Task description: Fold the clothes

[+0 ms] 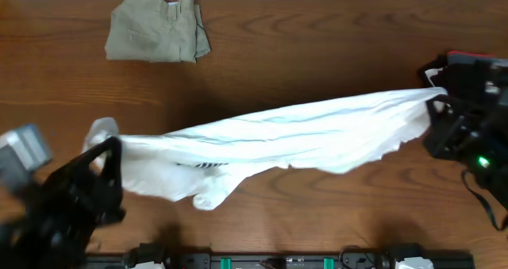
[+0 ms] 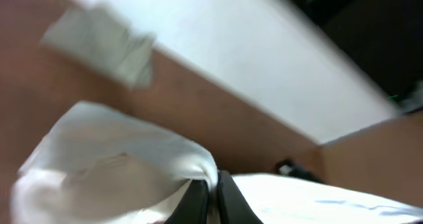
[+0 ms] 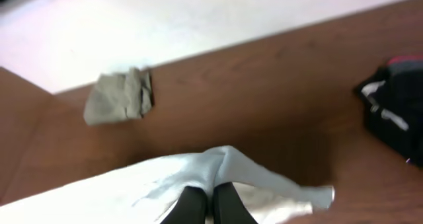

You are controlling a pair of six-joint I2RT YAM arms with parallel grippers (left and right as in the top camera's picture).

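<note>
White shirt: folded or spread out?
Spread, not folded. The white shirt is pulled into a long band between the left end effector and the right end effector, each shut on one end.

White T-shirt point(image 1: 294, 134) stretched taut above table; khaki trousers point(image 1: 156, 37) folded.

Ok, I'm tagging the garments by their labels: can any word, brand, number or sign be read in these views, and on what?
No text can be read in any view.
white T-shirt: only a dark striped mark shows, no letters visible.
khaki trousers: no legible tag or label.
black bundle: too blurred to read anything.
</note>
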